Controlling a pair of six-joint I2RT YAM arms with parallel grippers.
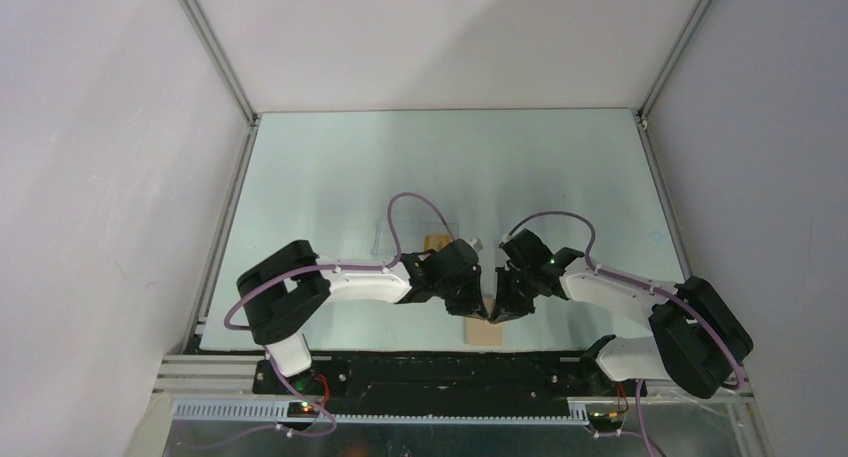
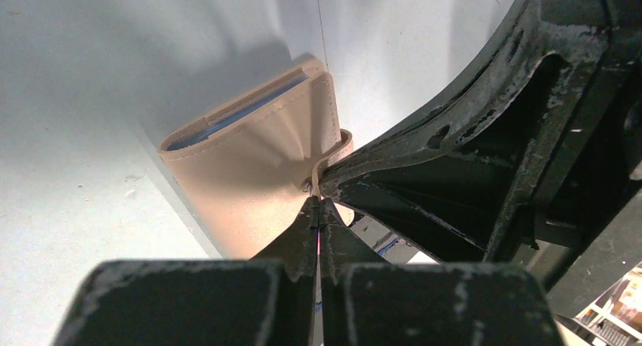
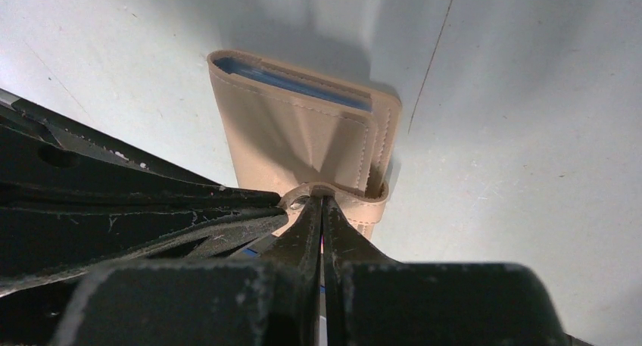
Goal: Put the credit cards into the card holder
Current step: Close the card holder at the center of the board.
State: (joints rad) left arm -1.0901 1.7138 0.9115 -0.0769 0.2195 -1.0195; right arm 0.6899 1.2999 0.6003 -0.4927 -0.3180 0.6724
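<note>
Contact centred on the snap tab (image 3: pixel 352 197) of the card holder (image 3: pixel 303 141), a tan folded wallet lying on the pale surface (image 1: pixel 330 177) close to its near edge, midway between the two arms. The left end effector (image 2: pixel 318 210) had its fingers pressed together with only a hairline slit between them, and their tip rested against the round snap at the end of the tab. The right end effector (image 3: pixel 322 204) was likewise pinched fully together, its tip touching the same snap from the opposite side, so that the two black tips met almost nose to nose over the wallet. Whether either one actually clamped the tab, rather than merely pressing on it, could not be told. The wallet was folded, the tab curving round its open side, and a strip of blue lining showed along the far edge between the tan covers. From above, the wallet was mostly hidden beneath the two wrists, with only its near end and a sliver between them showing. Farther back on the surface, just behind the left wrist, lay a clear plastic box (image 1: pixel 420 227), and a small orange card (image 1: pixel 437 241) showed at its near edge, partly covered by the arm.
</note>
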